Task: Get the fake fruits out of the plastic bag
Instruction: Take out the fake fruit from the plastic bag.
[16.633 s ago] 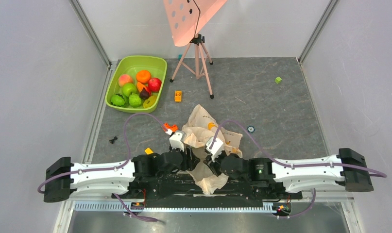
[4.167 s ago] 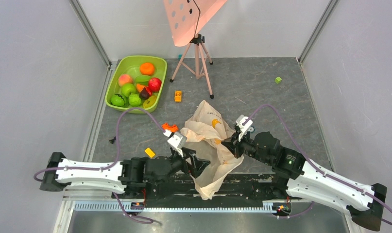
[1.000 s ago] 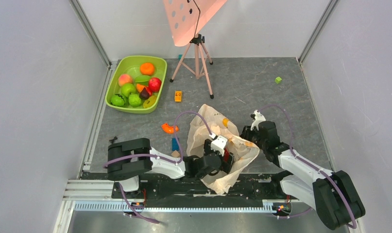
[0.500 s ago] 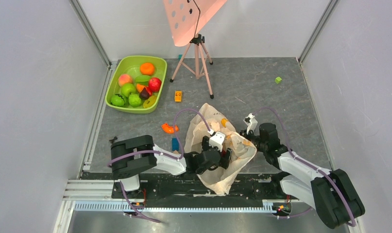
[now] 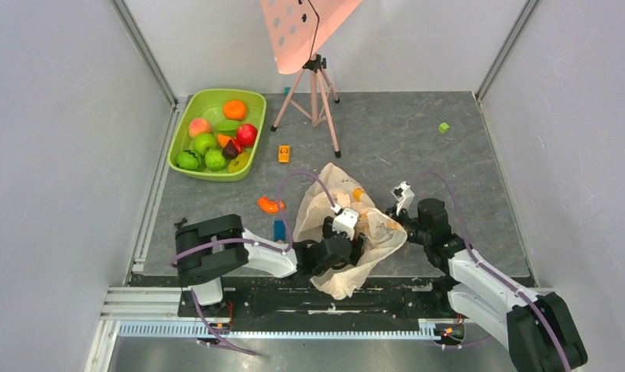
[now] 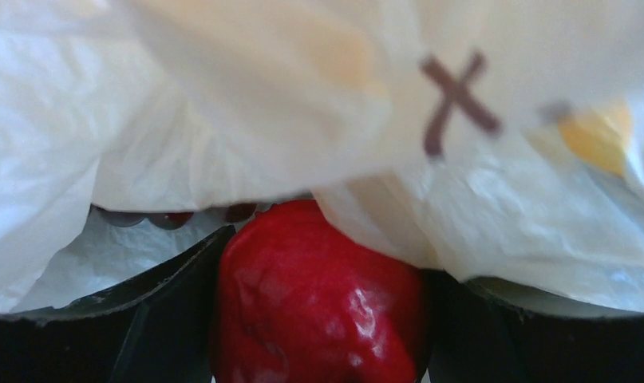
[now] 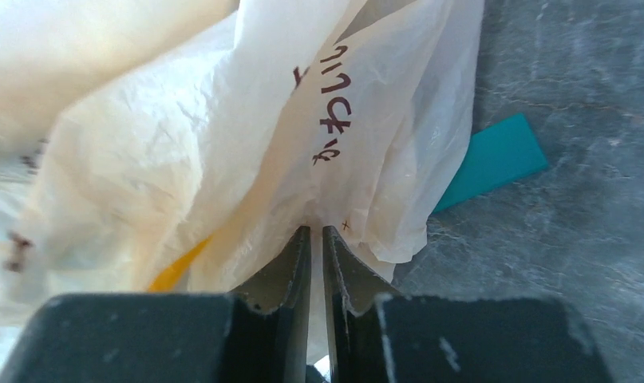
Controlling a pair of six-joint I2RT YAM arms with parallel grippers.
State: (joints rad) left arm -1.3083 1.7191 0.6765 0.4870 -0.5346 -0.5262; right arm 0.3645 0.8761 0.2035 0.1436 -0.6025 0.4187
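The pale peach plastic bag [image 5: 348, 232] lies crumpled at the near middle of the table. My left gripper [image 5: 357, 242] reaches into its mouth and is shut on a glossy red apple [image 6: 318, 299], which sits between the two black fingers [image 6: 143, 319] with bag film draped over it. A bit of a dark grape bunch [image 6: 171, 217] shows behind the apple. My right gripper [image 7: 317, 231] is shut on a fold of the bag [image 7: 223, 136] at its right edge [image 5: 394, 225], holding it up.
A lime-green tub [image 5: 187, 159] at the far left holds several fruits. A tripod [image 5: 317, 93] stands at the back middle. An orange arc piece [image 5: 269, 204], a blue block [image 5: 279, 230], a yellow block [image 5: 283, 153] and a green block [image 5: 444, 128] lie on the table. A teal piece [image 7: 494, 159] lies by the bag.
My left gripper has moved right and forward inside the bag mouth. My right gripper has shifted a little, still holding the bag's edge. The bag has bunched up more.
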